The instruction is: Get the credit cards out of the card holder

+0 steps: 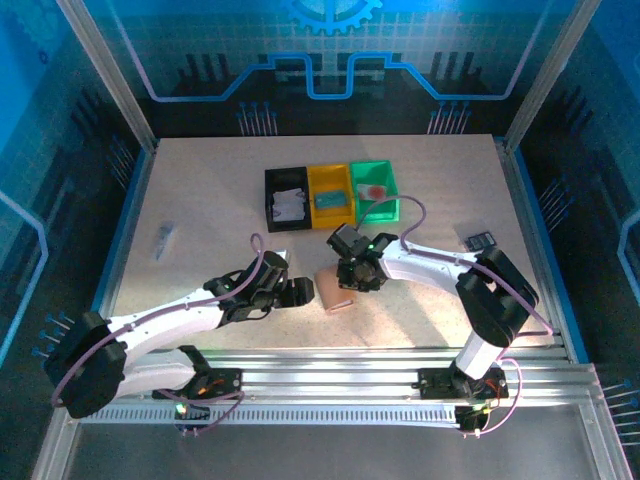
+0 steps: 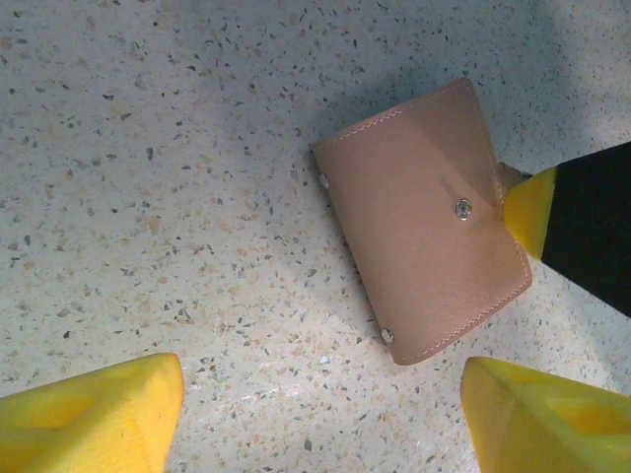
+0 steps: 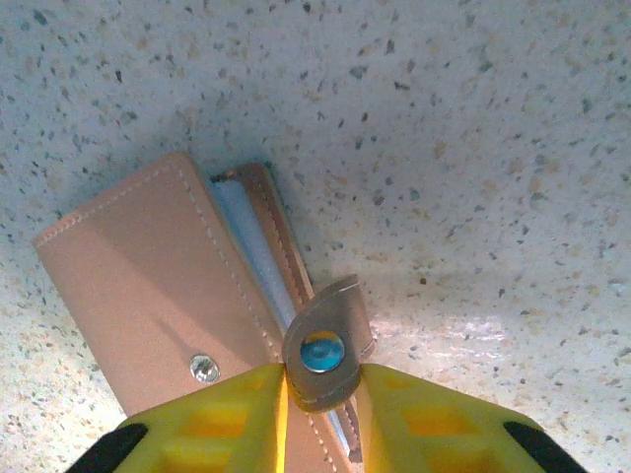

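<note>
early: pinkish-tan leather card holder (image 2: 419, 222) unsnapped on speckled worktop (image 2: 148, 148), no credit cards out; right jaws seemingly pinching snap tab (image 3: 325, 355), left jaws wide, empty.

White arms (image 1: 170, 318), black joints, lilac cables (image 1: 424, 210) — yellow pincer fingers (image 2: 94, 409).

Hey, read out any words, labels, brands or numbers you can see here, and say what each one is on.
No text is readable.
card holder: plain, no brand mark visible.
black bin, yellow bin, green bin: contents too small to read.
gear emblem: a symbol, no words.
</note>
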Tool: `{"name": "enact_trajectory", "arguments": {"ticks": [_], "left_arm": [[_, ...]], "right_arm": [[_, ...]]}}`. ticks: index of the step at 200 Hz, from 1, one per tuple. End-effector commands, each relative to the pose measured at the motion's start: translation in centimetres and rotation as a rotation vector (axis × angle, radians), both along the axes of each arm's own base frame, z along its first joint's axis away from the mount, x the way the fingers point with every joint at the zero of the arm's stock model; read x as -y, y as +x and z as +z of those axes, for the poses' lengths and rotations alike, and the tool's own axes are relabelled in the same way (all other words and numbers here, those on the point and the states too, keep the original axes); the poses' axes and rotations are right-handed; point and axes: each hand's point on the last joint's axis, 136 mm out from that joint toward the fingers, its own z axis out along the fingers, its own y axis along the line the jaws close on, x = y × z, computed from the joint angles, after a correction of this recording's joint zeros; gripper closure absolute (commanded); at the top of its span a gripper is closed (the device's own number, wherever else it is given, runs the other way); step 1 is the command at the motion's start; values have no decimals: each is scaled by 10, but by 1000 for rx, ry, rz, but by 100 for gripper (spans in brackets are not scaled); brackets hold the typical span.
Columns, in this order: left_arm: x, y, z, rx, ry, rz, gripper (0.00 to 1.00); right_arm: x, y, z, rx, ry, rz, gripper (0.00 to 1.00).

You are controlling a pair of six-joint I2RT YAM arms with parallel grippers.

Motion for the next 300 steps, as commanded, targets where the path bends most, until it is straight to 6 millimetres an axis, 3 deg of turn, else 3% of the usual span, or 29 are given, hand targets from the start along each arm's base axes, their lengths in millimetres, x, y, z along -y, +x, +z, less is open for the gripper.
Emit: {"name": "enact_trajectory", "arguments": {"ticks": [1,55,131,158,197,232,264,300], "left_arm": [[0,-3,-4,-20,5,-13,25],[3,-4,-1,-18,-10,-33,25],[22,-4,10,17,-37,-154,22],[27,0,13,10,-15,-180,21],[35,13,19,-26,70,-185,20],[47,19,26,-49,134,-200,19],[57,22,22,-83,226,-230,19],[66,26,13,-127,351,-261,18]], "right_arm": [[12,6,6,25,-49,-7,76],[17,7,-3,9,47,-28,78],[28,4,0,39,106,-16,82],[37,-5,-6,19,173,-27,81],[40,-5,12,83,230,9,69],[50,-6,23,111,259,5,67],[71,-10,39,156,262,-19,63],[97,-17,61,234,260,-24,49]]}}
